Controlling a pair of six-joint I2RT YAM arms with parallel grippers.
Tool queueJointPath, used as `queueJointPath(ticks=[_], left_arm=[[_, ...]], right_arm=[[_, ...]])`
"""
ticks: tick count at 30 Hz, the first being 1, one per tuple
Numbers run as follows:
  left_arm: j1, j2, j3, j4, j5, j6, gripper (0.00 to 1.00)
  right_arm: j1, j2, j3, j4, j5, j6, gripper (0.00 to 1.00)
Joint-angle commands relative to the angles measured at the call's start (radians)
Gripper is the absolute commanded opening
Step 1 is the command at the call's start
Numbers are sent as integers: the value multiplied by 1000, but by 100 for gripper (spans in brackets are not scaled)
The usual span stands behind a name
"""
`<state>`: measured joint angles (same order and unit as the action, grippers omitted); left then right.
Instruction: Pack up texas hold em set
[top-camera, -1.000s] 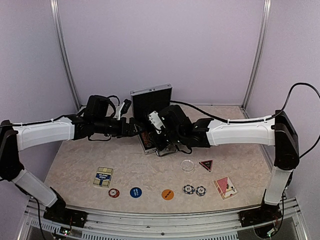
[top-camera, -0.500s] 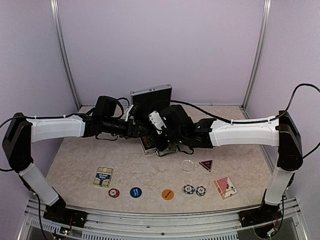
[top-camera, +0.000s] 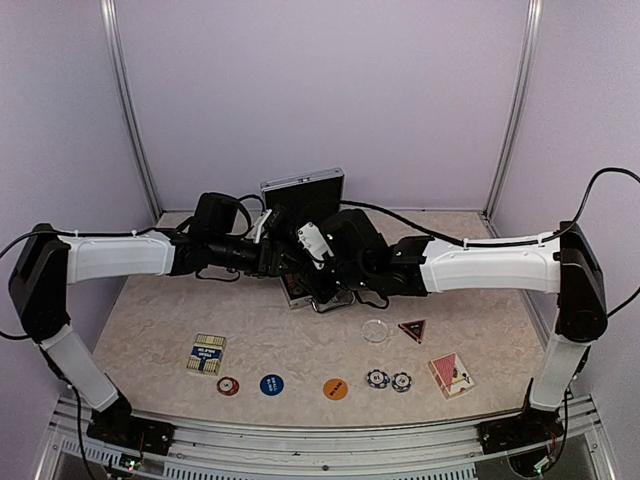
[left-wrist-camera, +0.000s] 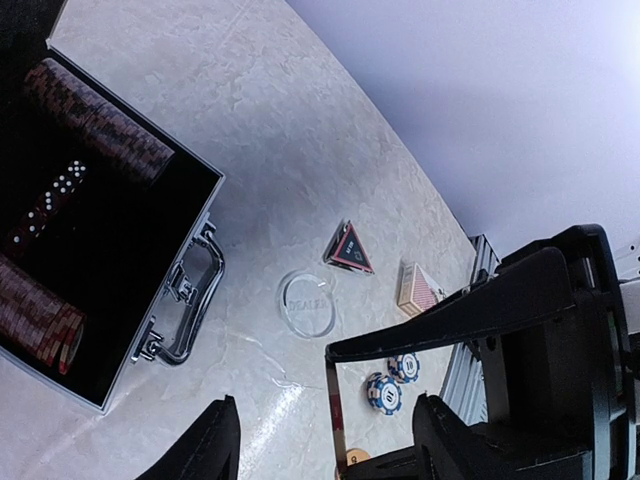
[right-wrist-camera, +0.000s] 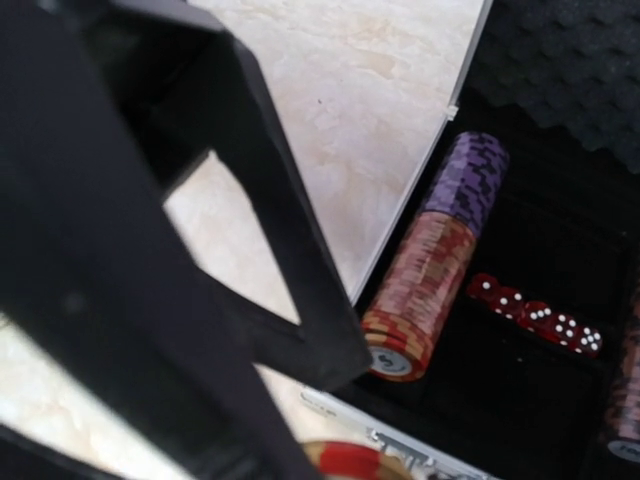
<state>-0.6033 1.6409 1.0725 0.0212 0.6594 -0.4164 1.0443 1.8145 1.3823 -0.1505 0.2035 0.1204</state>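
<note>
Near table (top-camera: 150, 320) front edge | chips (top-camera: 377, 378) in row | briefcase (top-camera: 303, 200) well behind

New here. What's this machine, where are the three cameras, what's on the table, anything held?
Two robot arms bolted at the near edge of the table, each ending in a two-finger gripper. The wide picture is from a fixed camera above and behind them; the other two are from cameras on the wrists. Both arms reach over an open silver case holding rows of chips and red dice. Loose on the table: two card decks, a red chip, a blue disc, an orange disc, two blue chips, a clear disc, a dark triangle. The left gripper is open and empty. The right gripper hangs over the case; a chip edge shows by its fingers, but a grip cannot be confirmed.
</note>
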Motion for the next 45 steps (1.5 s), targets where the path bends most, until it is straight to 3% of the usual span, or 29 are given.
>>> queueJointPath(ticks=[1,10,15,19,21,23,24,25,26,34,45], left_arm=[[-10,25,35,11,24,22,57],[-19,46,54,-1,29,29,40],[-24,61,68,-6,37,30,8],[-23,65,69,-4,29,30,0],[-18,63,70,-3,14,28,0],[-10,56,68,0,-7,29,0],[-6,52,67,0,-19,31,0],[-2,48,69,-1,-28,35,0],[1,43,72,-2,-37,44,0],[-2,67,177,-156,-201,298,0],[-71,238,287,-305,-447,625,0]], right_arm=[[12,-24,21,5,-5,-6,41],[11,-21,33,0,-7,-10,41],[11,-20,37,-1,-6,-14,41],[11,-22,38,-3,0,-17,42],[11,-21,42,-9,6,-19,45],[11,-22,47,-21,16,-17,55],[11,-22,48,-28,23,-17,66],[11,-25,49,-35,29,-15,91],[12,-30,49,-44,36,-12,99],[12,-153,-46,-63,46,16,100],[9,-470,-298,-76,100,83,100]])
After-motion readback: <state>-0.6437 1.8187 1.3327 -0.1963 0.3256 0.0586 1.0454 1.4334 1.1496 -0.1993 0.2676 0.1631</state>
